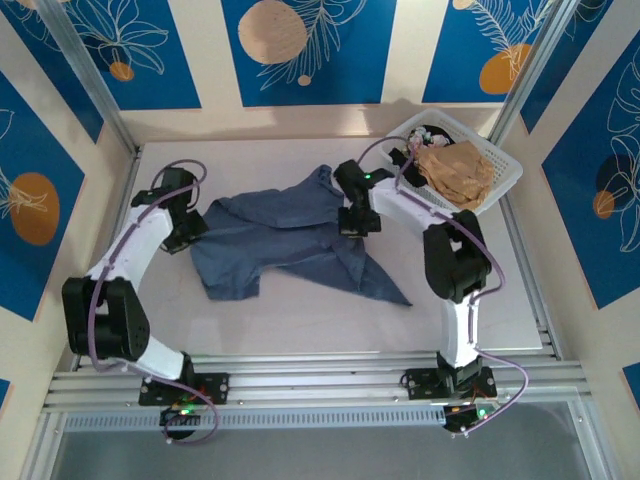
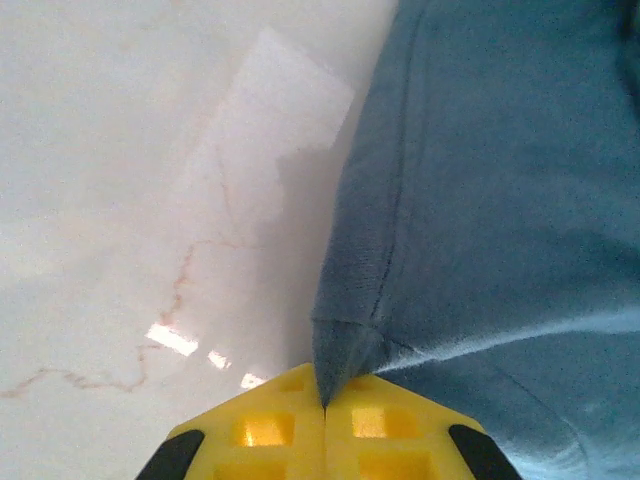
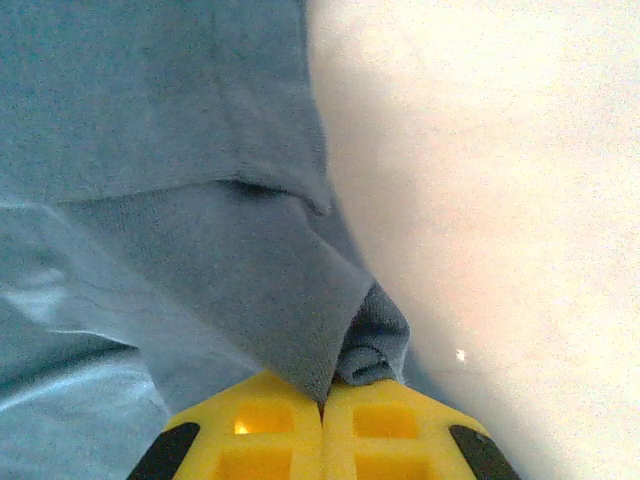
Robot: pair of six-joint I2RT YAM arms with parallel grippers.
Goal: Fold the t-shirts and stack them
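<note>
Both jaws pinch the slate-blue t-shirt (image 1: 285,238).

Nothing legible: no text, label, brand, number or sign can be read on any surface. The blue printed wall panels (image 1: 340,75) carry white leaf outlines and orange discs, which are decoration and not lettering.
</note>
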